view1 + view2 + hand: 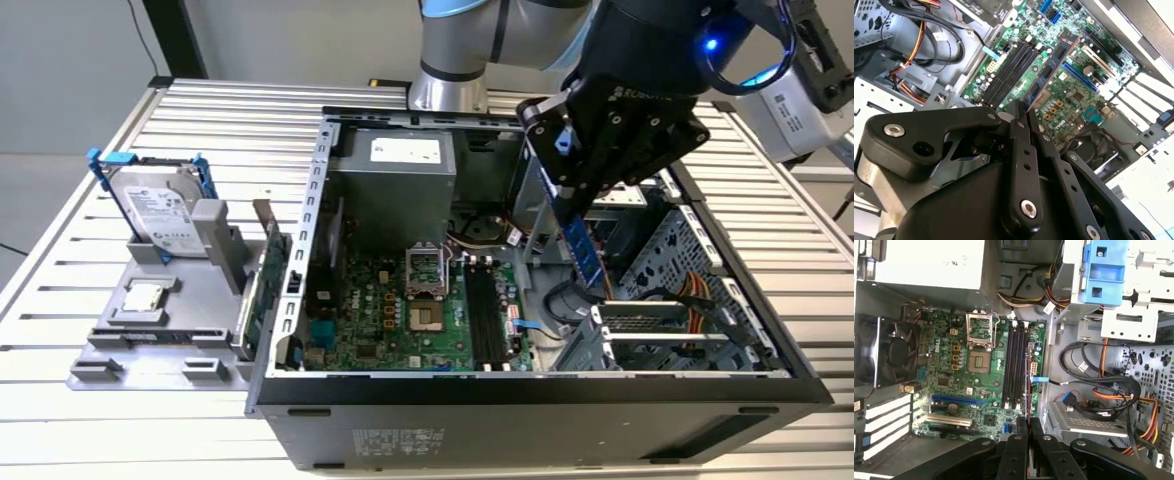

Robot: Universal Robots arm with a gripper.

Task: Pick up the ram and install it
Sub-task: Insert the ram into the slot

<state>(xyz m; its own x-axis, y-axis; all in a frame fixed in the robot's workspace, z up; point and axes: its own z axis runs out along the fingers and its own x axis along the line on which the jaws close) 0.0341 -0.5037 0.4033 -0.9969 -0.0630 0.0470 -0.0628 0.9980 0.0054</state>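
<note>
My black gripper [566, 205] hangs over the open computer case [310, 250], shut on the ram [585, 255]. The ram is a thin blue stick that points down from the fingers toward the inside of the case. In the second wrist view the ram [1053, 64] reaches out from the gripper [1024, 107] above the green motherboard, with black chips along its face. The first wrist view has the ram [1027, 385] edge-on, just beside the long black memory slots [1013, 367] and held above the board. The same slots [483, 320] lie low in the case, to the exterior view's left of the ram.
A grey power supply [400, 180] sits at the case's back, and a drive cage with orange and black cables [694, 295] fills its right side. Outside the case, at the exterior view's left, a grey stand [160, 350] holds a hard drive [160, 210] and a green card [274, 290].
</note>
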